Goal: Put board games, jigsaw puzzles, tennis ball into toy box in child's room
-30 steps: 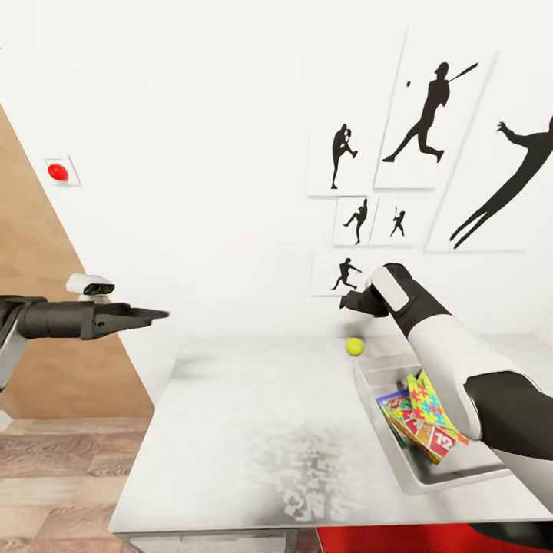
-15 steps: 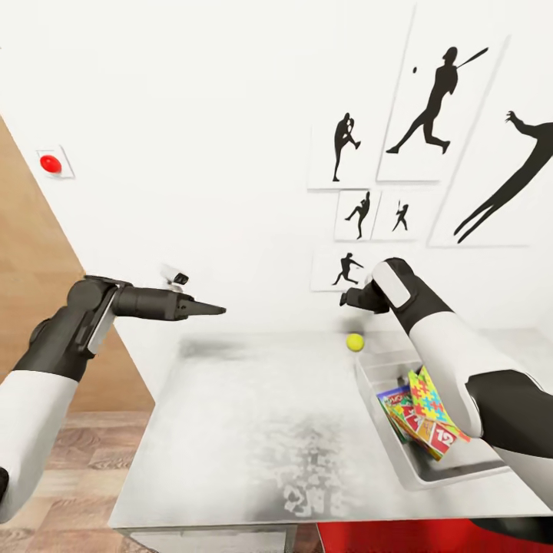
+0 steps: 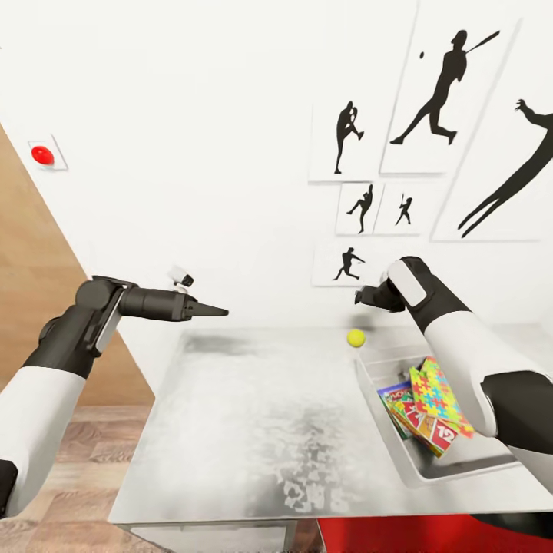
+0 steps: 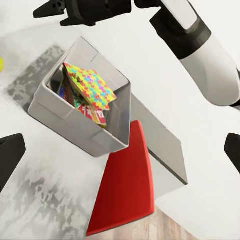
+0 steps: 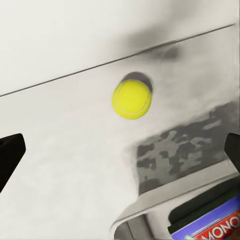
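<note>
The tennis ball [image 3: 355, 338] [image 5: 131, 99] lies on the light-grey table [image 3: 253, 415] near its far edge, just beyond the toy box [image 3: 374, 369] [image 4: 65, 120]. My right gripper [image 3: 362, 296] hovers open above the ball, its dark fingertips [image 5: 10, 155] wide apart with nothing between them. Inside the toy box lean the board games [image 3: 421, 428] [image 5: 215, 226] with a jigsaw puzzle [image 3: 438, 393] [image 4: 90, 85] on top of them. My left gripper [image 3: 213, 311] is open and points right, over the table's far left corner, well away from the ball.
A white wall with black sports-silhouette pictures [image 3: 430, 100] stands right behind the table. A red object [image 3: 399, 538] [image 4: 125, 185] sits below the table's front right. Wood floor [image 3: 69, 438] lies to the left.
My left arm swung in from the left until its gripper was over the table's far left corner. My right gripper shifted slightly right, over the ball. The camera view drifted a little.
</note>
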Motion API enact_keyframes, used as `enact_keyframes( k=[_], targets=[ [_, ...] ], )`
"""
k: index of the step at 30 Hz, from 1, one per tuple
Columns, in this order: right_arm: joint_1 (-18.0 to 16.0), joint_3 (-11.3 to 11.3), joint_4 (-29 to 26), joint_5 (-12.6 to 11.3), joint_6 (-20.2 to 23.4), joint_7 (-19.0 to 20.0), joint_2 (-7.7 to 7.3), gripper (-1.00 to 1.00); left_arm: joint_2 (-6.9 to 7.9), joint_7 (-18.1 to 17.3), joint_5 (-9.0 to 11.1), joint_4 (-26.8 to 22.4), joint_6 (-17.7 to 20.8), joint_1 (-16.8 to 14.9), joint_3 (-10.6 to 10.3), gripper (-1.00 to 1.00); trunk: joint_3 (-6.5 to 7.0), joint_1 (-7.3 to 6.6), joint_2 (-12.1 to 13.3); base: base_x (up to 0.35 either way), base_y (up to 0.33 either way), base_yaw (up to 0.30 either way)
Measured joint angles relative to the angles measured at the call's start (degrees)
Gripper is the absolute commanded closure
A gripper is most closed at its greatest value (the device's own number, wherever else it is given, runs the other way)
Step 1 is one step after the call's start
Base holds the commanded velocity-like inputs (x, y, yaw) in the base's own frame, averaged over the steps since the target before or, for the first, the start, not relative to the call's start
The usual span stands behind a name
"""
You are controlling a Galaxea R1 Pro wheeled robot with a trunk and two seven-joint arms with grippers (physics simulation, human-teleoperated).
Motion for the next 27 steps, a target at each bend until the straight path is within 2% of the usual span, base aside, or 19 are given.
enact_keyframes(
  k=[15,27],
  targets=[
    [0.0,0.0,0.0,-0.1,0.0,0.1,-0.77,-1.00,1.14,0.0,0.0,0.1,0.0,0.0,0.0,-1.00,-1.40,0.00,0.0,0.000,0.000,0.000],
    [0.0,0.0,0.0,-0.1,0.0,0.1,-1.46,-1.00,1.30,0.0,0.1,0.1,0.0,0.0,0.1,-1.00,-2.53,0.00,0.0,0.000,0.000,0.000]
  ],
)
